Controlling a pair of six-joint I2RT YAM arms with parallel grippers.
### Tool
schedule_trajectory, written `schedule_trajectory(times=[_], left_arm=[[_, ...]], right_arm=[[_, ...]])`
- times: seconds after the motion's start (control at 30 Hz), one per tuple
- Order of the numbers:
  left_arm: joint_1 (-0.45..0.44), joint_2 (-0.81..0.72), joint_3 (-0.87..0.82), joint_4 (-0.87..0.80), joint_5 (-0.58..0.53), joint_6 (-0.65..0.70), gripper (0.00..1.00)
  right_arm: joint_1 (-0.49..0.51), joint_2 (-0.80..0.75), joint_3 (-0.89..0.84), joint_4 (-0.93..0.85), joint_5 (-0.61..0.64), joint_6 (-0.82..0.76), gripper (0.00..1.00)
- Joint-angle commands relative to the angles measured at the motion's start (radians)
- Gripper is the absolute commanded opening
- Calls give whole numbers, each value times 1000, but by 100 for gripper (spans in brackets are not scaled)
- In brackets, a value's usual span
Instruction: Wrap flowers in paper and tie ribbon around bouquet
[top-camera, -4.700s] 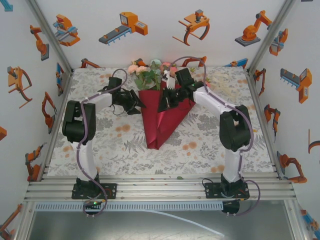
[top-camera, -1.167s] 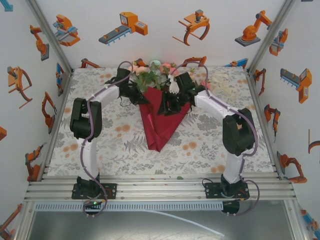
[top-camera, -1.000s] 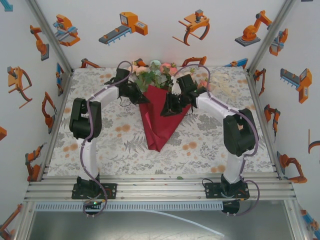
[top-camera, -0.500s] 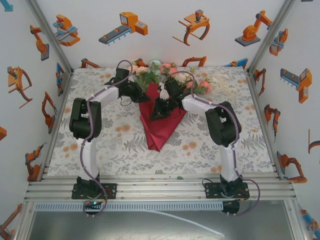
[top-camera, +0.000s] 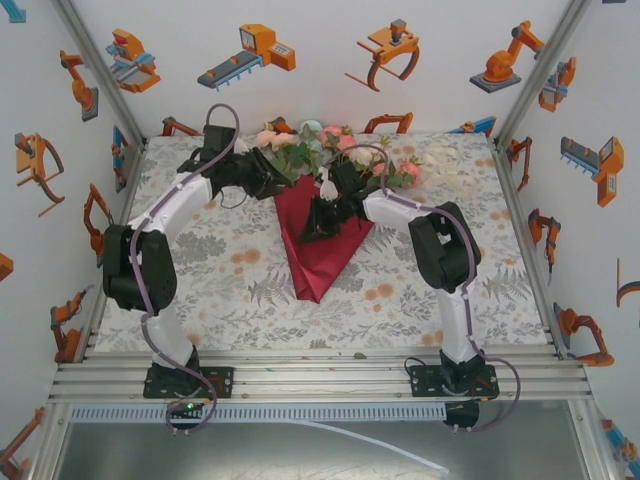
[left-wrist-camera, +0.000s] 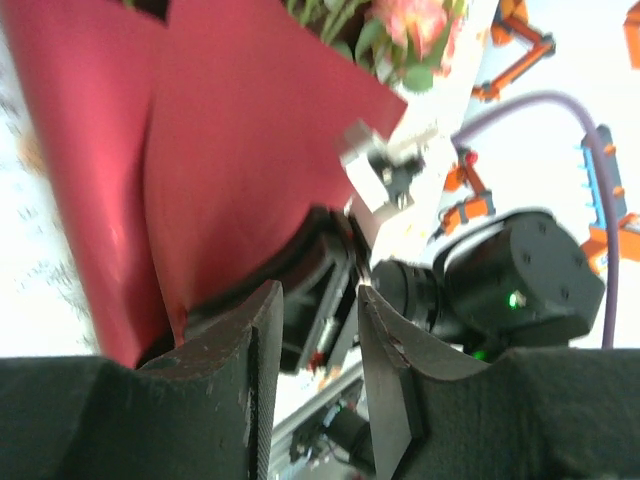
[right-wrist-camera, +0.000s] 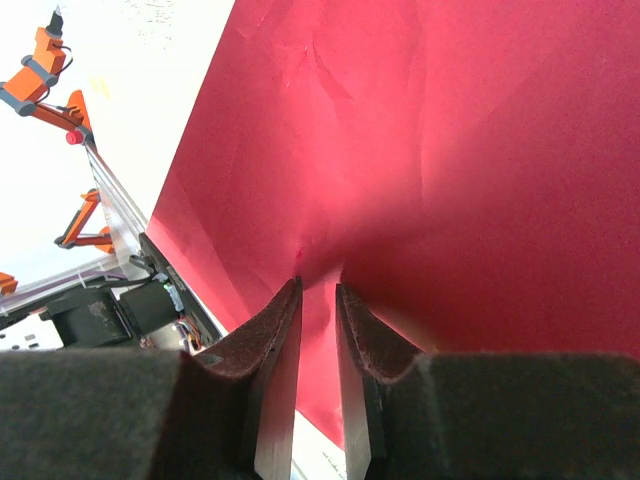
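My right fingers (right-wrist-camera: 288, 325) are slightly apart over the dark red paper (top-camera: 318, 255) — they hold nothing. My left fingers (left-wrist-camera: 268, 330) stand released with nothing between them, just beside the paper's far-left corner. The paper lies folded to a cone in the middle of the desk (top-camera: 230, 285), its point toward the near side. The flowers (top-camera: 300, 152) spill from its far end — pink, peach and cream blooms among green leaves.
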Motion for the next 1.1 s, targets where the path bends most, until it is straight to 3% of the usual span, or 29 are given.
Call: schedule_trajectory(times=[0.0,0.2,0.37,0.73,1.07], left_arm=[[-49,-33,-78,-130,1,23,36],[-85,-3,-167,-157,49,126,29],[-96,70,-184,-182,-2,225,23],[-83,128,-220,-171,-26,260,21],[-81,146,-258,-168,-45,290,24]], right_arm=[[-4,19,31,12,-15,-1,25],[-6,16,23,13,-8,1,25],[-10,-7,13,12,7,4,26],[-44,-200,-128,13,44,-6,29],[-65,-190,-253,94,-5,32,30]])
